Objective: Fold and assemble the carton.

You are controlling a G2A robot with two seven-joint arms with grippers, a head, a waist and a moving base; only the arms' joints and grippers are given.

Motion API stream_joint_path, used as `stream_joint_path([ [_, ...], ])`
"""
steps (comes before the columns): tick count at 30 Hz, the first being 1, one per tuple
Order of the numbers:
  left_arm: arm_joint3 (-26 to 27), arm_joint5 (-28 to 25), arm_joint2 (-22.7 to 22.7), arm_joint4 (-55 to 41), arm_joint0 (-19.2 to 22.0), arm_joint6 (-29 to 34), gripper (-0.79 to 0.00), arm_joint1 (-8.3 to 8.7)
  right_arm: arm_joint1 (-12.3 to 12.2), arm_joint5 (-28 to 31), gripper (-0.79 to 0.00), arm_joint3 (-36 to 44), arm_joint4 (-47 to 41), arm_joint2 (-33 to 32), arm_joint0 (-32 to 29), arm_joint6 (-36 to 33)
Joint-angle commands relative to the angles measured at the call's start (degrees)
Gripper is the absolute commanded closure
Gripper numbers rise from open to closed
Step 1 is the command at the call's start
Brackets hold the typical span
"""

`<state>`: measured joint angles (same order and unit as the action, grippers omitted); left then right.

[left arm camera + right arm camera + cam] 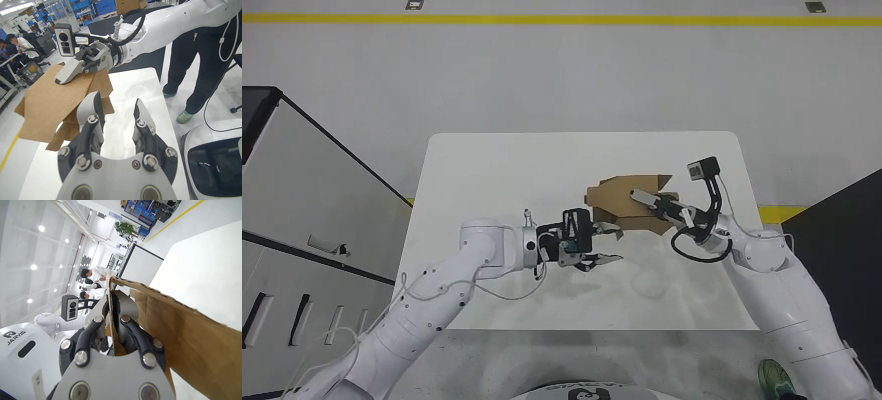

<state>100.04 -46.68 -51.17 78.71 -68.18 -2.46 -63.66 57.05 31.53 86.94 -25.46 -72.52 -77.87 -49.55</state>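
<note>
A brown cardboard carton [619, 205], partly unfolded with loose flaps, is held tilted above the white table [492, 190] right of its middle. My right gripper [647, 197] is shut on one wall of the carton [170, 323], the corrugated edge pinched between its fingers [115, 306]. The left wrist view shows that gripper [61, 81] clamped on the top panel of the carton [51, 102]. My left gripper [116, 108] stands open just beside the carton's lower flaps, nothing between its fingertips; from above, this gripper [604, 260] sits in front of the carton.
The table's left half and front strip are bare. A dark-edged cabinet [302, 190] stands left of the table. A person in dark trousers [200, 72] stands by the table's right side. A yellow floor line [562, 19] runs beyond the far edge.
</note>
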Motion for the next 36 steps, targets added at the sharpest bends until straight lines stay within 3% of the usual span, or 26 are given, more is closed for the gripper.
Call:
stream_joint_path([
  [1,-0.14,0.08,0.29,0.01,0.13,-0.05,-0.372,-0.08,0.04,0.05,0.0,0.1,-0.23,0.08,-0.02,-0.4],
  [7,-0.37,0.51,0.24,0.22,0.62,0.01,-0.376,-0.18,0.1,0.31,0.0,0.09,-0.84,0.0,-0.21,-1.56],
  [20,2.15,0.78,-6.5,1.71,-2.39,2.32,-0.379,1.47,-0.56,3.34,0.0,0.23,-4.77,-3.67,-2.15,-7.62],
  [26,3.16,0.87,-8.25,2.16,-3.15,2.92,-0.453,1.9,-0.87,3.93,0.0,0.83,-6.15,-5.18,-3.38,-10.03],
  [36,2.91,2.53,-8.31,3.2,-3.39,2.8,-0.486,1.95,-1.17,3.7,0.0,1.75,-10.15,-6.34,-4.91,-14.67],
])
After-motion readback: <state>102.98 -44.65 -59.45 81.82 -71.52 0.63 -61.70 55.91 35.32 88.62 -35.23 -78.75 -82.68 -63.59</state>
